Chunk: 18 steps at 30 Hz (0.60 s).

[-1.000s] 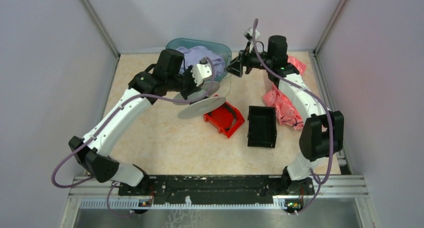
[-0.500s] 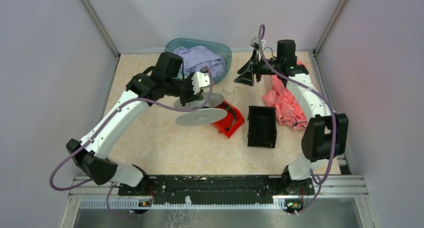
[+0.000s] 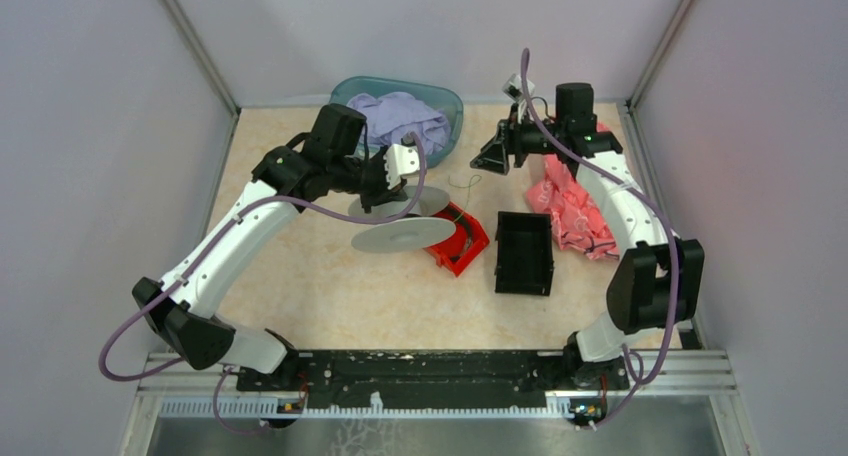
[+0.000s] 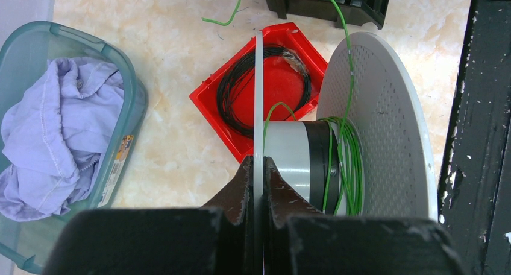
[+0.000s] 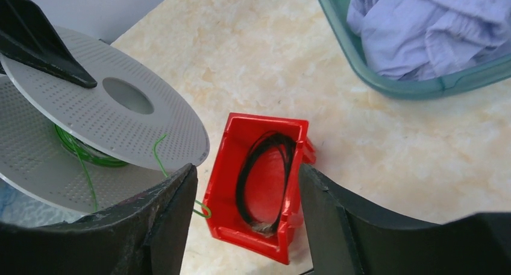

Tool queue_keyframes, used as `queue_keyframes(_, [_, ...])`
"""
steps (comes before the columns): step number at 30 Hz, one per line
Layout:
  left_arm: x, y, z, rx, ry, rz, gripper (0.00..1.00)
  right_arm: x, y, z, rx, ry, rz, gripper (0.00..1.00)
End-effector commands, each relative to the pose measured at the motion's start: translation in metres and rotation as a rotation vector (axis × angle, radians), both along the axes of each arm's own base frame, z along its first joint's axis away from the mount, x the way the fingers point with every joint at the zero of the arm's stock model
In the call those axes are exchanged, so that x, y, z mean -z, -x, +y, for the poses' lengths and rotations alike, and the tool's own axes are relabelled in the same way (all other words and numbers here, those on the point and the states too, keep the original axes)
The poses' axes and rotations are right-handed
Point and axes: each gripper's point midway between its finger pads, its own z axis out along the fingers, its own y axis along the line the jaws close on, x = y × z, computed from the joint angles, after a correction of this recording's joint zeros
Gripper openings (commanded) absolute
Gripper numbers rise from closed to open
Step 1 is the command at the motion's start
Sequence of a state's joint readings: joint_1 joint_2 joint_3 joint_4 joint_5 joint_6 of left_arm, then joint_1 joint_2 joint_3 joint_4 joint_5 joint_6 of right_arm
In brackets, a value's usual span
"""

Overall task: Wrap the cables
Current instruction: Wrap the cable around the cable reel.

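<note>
My left gripper (image 4: pixel 258 163) is shut on the edge of one flange of the white perforated spool (image 4: pixel 385 124) and holds it above the table over the red bin; in the top view the spool (image 3: pixel 400 231) sits just left of centre. Thin green wire (image 4: pixel 346 160) is wound round the spool's hub. A loose green end (image 3: pixel 462 183) sticks out in the air above the table. My right gripper (image 5: pixel 246 168) is open and empty, raised at the back of the table (image 3: pixel 490 156), apart from the spool and the wire. I see no yellow or orange wires.
A red bin (image 3: pixel 470 248) holding a black cable coil lies partly under the spool. A black bin (image 3: pixel 524 253) stands to its right. A teal basin (image 3: pixel 452 104) with lilac cloth is at the back. A pink cloth (image 3: pixel 570 211) lies under the right arm.
My left gripper has brought the spool slightly toward the front. My right gripper has drawn back to the right, away from the spool. The green wire end now hangs free in the air.
</note>
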<state>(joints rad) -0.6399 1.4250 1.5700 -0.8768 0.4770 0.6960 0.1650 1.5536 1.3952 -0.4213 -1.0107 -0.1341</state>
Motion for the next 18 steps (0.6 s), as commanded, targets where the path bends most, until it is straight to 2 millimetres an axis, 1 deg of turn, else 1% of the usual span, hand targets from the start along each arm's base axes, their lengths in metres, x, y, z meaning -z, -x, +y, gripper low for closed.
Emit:
queue_keyframes(1, [-0.013, 0.002, -0.008, 0.038, 0.047, -0.035, 0.0, -0.003, 0.007, 0.012, -0.014, -0.005, 0.069, 0.64])
queue_keyframes(7, [-0.014, 0.0, -0.008, 0.034, 0.045, -0.043, 0.0, 0.016, 0.024, 0.026, -0.062, 0.03, 0.135, 0.65])
queue_keyframes(11, [-0.015, -0.003, -0.007, 0.024, 0.043, -0.054, 0.0, 0.023, 0.032, 0.027, -0.088, 0.034, 0.165, 0.64])
queue_keyframes(15, [-0.017, -0.007, -0.007, 0.006, 0.045, -0.072, 0.0, 0.034, 0.041, 0.027, -0.105, 0.07, 0.177, 0.63])
queue_keyframes(18, [-0.021, -0.01, -0.006, -0.008, 0.05, -0.09, 0.0, 0.041, 0.048, 0.026, -0.111, 0.091, 0.184, 0.6])
